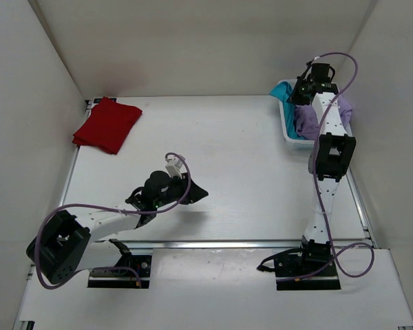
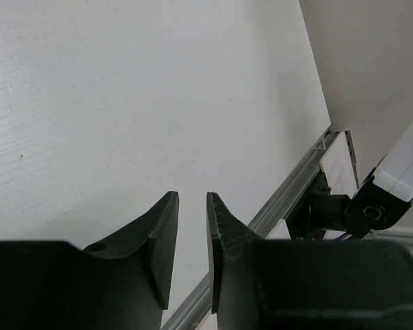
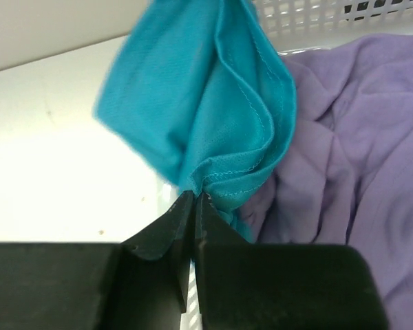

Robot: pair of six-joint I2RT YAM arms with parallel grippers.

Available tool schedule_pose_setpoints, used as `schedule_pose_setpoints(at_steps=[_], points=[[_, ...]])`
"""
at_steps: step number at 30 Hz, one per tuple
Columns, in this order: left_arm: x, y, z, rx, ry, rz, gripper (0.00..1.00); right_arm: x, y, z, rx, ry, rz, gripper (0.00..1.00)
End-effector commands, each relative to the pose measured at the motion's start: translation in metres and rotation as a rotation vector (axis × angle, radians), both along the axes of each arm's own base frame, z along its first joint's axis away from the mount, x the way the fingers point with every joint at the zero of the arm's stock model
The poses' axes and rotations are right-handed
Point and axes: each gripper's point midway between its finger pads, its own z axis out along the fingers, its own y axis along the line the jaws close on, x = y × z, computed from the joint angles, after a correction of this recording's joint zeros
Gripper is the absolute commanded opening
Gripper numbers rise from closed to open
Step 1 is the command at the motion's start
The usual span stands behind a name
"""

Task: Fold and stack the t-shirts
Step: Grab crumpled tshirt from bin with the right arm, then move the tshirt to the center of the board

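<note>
**Step in hand: taking the second shirt from the basket.** The right gripper (image 3: pixel 194 196) is clenched on a bunched hem of the teal shirt (image 3: pixel 206 103), whose cloth fans out beyond the fingertips. The lavender shirt (image 3: pixel 344 158) lies crumpled against it, and both sit in the white mesh basket (image 3: pixel 310 20) at the far right of the table (image 1: pixel 248 172). The red shirt (image 1: pixel 107 124) lies folded at the far left corner. It is probably the base of the stack, so roughly a third of the work looks done. The left gripper (image 2: pixel 193 206) hovers low over bare table near its own base, jaws slightly parted with nothing between them.

**Next move (a judgement, not an observation).** The teal shirt must be lifted clear of the basket rim without dragging the lavender one along, then carried to the open middle of the table and spread. The left arm will likely be needed for a second corner.

**Views compared.** Only the right wrist view shows the pinch itself — seam, folds and closed fingertips. From above, the arm covers that spot, and the teal shirt appears as a strip along the basket's left side. Only the top view shows the red shirt and how far apart the two arms stand. The left wrist view adds one thing — the empty gap between its fingers.
</note>
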Motion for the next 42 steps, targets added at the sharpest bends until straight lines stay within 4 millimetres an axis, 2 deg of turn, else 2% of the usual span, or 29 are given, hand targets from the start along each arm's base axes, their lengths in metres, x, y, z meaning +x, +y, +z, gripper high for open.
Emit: schedule_pose_setpoints(at_steps=[1, 2, 4, 5, 7, 8, 10, 11, 14, 15, 17, 18, 20, 23, 24, 25, 27, 28, 31, 32, 33, 34, 35, 36, 37, 38, 39, 40, 42], points=[[0.006, -0.011, 0.016, -0.029, -0.014, -0.044, 0.34, -0.017, 0.002, 0.146, -0.044, -0.248, -0.003, 0.00], [0.006, -0.011, 0.013, -0.024, -0.006, -0.052, 0.34, -0.021, 0.001, 0.158, -0.052, -0.267, 0.000, 0.00], [0.012, -0.011, 0.023, -0.040, -0.020, -0.047, 0.34, -0.043, 0.014, 0.210, -0.066, -0.347, 0.020, 0.00], [0.011, -0.010, 0.022, -0.043, -0.010, -0.052, 0.35, -0.050, 0.024, 0.222, -0.067, -0.371, 0.046, 0.00], [0.022, -0.004, 0.032, -0.059, -0.022, -0.017, 0.35, -0.079, 0.038, 0.277, -0.069, -0.473, 0.065, 0.00], [0.022, -0.003, 0.035, -0.067, -0.023, -0.014, 0.35, -0.087, 0.042, 0.289, -0.076, -0.502, 0.074, 0.00], [0.029, 0.002, 0.045, -0.089, -0.032, 0.008, 0.35, -0.122, 0.063, 0.338, -0.067, -0.623, 0.106, 0.00], [0.034, 0.008, 0.045, -0.089, -0.028, 0.029, 0.35, -0.132, 0.070, 0.361, -0.069, -0.695, 0.125, 0.00], [0.041, 0.016, 0.055, -0.114, -0.038, 0.051, 0.35, -0.197, 0.089, 0.425, -0.022, -0.872, 0.199, 0.00], [0.041, 0.018, 0.058, -0.125, -0.034, 0.052, 0.35, -0.208, 0.103, 0.433, 0.008, -0.895, 0.239, 0.00], [0.049, 0.028, 0.065, -0.130, -0.054, 0.093, 0.35, -0.252, 0.128, 0.470, 0.038, -1.018, 0.361, 0.00], [0.051, 0.031, 0.068, -0.136, -0.055, 0.099, 0.36, -0.263, 0.142, 0.479, 0.053, -1.050, 0.392, 0.00], [0.057, 0.040, 0.072, -0.136, -0.062, 0.122, 0.36, -0.303, 0.168, 0.498, 0.100, -1.117, 0.518, 0.00], [0.066, 0.066, 0.090, -0.159, -0.102, 0.198, 0.36, -0.345, 0.198, 0.513, 0.165, -1.173, 0.647, 0.01], [0.070, 0.077, 0.087, -0.155, -0.097, 0.234, 0.36, -0.355, 0.208, 0.516, 0.203, -1.185, 0.700, 0.00], [0.070, 0.084, 0.099, -0.168, -0.129, 0.257, 0.36, -0.367, 0.209, 0.521, 0.212, -1.202, 0.724, 0.00], [0.077, 0.110, 0.102, -0.160, -0.146, 0.337, 0.37, -0.377, 0.223, 0.517, 0.275, -1.206, 0.797, 0.00], [0.074, 0.116, 0.112, -0.173, -0.173, 0.346, 0.37, -0.376, 0.225, 0.515, 0.285, -1.198, 0.808, 0.00], [0.075, 0.130, 0.113, -0.149, -0.174, 0.380, 0.38, -0.354, 0.247, 0.490, 0.355, -1.107, 0.876, 0.00], [0.074, 0.130, 0.116, -0.141, -0.186, 0.384, 0.38, -0.333, 0.260, 0.466, 0.363, -1.039, 0.903, 0.00], [0.074, 0.133, 0.106, -0.112, -0.177, 0.395, 0.39, -0.310, 0.275, 0.435, 0.389, -0.935, 0.919, 0.00], [0.073, 0.137, 0.102, -0.103, -0.167, 0.410, 0.38, -0.306, 0.290, 0.421, 0.405, -0.896, 0.955, 0.00], [0.072, 0.142, 0.096, -0.098, -0.159, 0.430, 0.38, -0.281, 0.303, 0.384, 0.420, -0.785, 0.948, 0.00], [0.071, 0.149, 0.083, -0.083, -0.131, 0.458, 0.38, -0.265, 0.329, 0.341, 0.437, -0.676, 0.954, 0.00], [0.070, 0.154, 0.075, -0.076, -0.116, 0.474, 0.38, -0.253, 0.351, 0.303, 0.412, -0.613, 0.945, 0.00], [0.069, 0.156, 0.073, -0.069, -0.121, 0.485, 0.37, -0.251, 0.362, 0.288, 0.394, -0.589, 0.940, 0.00], [0.068, 0.160, 0.066, -0.052, -0.104, 0.501, 0.37, -0.239, 0.384, 0.250, 0.338, -0.522, 0.905, 0.01], [0.066, 0.161, 0.063, -0.036, -0.092, 0.502, 0.36, -0.230, 0.403, 0.224, 0.285, -0.474, 0.882, 0.00], [0.068, 0.171, 0.058, -0.002, -0.093, 0.539, 0.32, -0.212, 0.427, 0.186, 0.229, -0.398, 0.862, 0.00]])
